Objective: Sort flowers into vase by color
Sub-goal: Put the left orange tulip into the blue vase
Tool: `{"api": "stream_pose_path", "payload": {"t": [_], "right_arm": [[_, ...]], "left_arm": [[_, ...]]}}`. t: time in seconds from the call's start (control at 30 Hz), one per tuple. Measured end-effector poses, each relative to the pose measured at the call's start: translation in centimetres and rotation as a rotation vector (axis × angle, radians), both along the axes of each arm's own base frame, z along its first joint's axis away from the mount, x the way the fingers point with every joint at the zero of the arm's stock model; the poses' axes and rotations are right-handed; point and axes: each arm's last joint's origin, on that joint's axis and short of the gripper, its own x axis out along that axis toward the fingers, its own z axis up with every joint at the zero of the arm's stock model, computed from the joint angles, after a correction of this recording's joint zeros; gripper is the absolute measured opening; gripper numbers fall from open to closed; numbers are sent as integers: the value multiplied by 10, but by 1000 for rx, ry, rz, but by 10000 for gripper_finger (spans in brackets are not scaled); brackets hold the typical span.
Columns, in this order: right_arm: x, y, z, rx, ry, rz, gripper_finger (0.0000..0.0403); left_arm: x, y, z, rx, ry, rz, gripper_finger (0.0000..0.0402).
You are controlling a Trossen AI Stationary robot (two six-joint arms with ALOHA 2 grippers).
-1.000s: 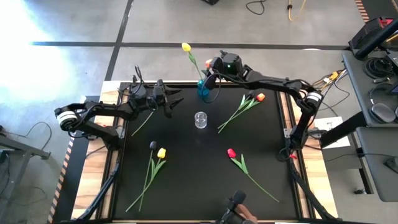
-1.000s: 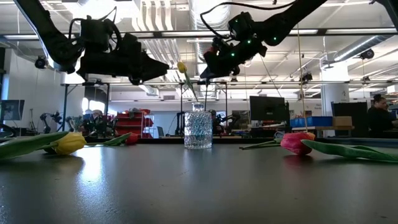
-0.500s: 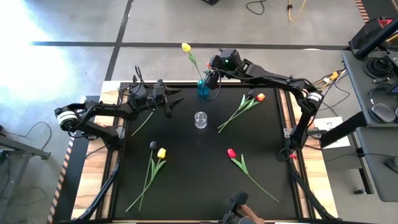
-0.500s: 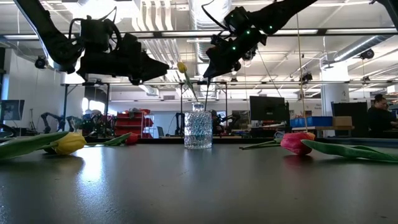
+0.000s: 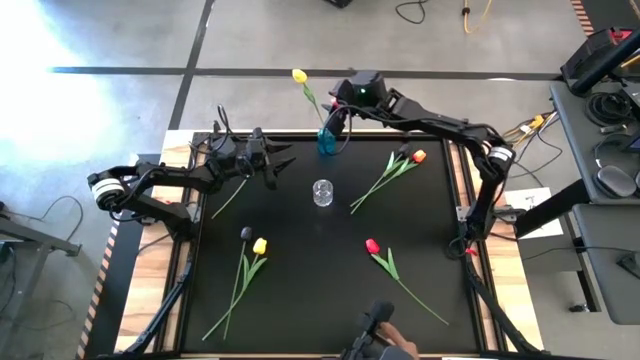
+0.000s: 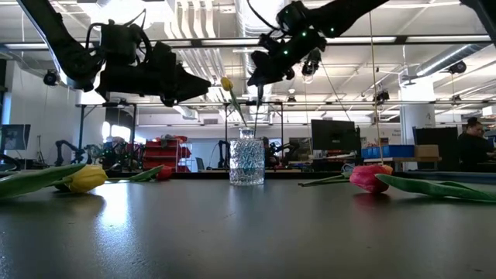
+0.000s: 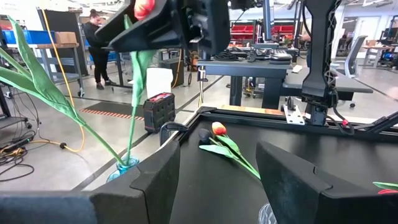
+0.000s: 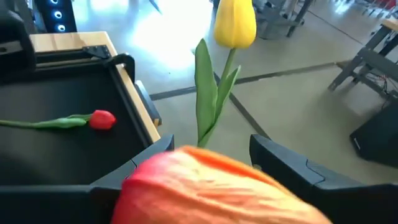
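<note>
A blue vase (image 5: 325, 143) stands at the table's far edge. A yellow tulip (image 5: 299, 76) leans out of it, and a red-orange tulip (image 8: 211, 186) stands in it by its stem (image 7: 133, 93). My right gripper (image 5: 337, 118) hovers open above the vase, its fingers on either side of that tulip's head. A clear glass vase (image 5: 322, 192) stands mid-table. My left gripper (image 5: 280, 165) waits open and level at the far left, above a lying stem (image 5: 233, 197). My right gripper's open fingers (image 8: 283, 163) stand wide apart beside the red-orange tulip's head. I cannot tell whether either finger touches it. The tulip stands upright with its stem down in the blue vase (image 7: 127, 167).
Loose tulips lie on the black table: a yellow one (image 5: 260, 245) and a dark one (image 5: 246, 233) near left, a red one (image 5: 372, 246) near right, and a dark and orange pair (image 5: 410, 156) far right. A red tulip (image 8: 102, 119) lies below the left arm.
My right gripper has risen above the blue vase and drifted a little toward the table's far edge. The red-orange tulip has kept its stem in the vase.
</note>
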Motion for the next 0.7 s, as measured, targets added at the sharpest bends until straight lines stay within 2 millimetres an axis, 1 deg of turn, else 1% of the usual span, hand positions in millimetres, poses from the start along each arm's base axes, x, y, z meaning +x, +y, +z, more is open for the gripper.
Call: {"api": "stream_pose_path", "payload": {"t": [0.17,0.3,0.47,0.7], "right_arm": [[3,-11,-11,4,-15,-21,203],[1,-16,-12,8,-23,-37,203],[-1,-15,-9,11,-16,-35,203],[-13,-6,-1,42,57,-29,203]], "left_arm": [[0,0,0,-1,1,0,197],[0,0,0,-1,1,0,197],[0,0,0,-2,2,0,197],[0,0,-1,-6,6,0,197]]}}
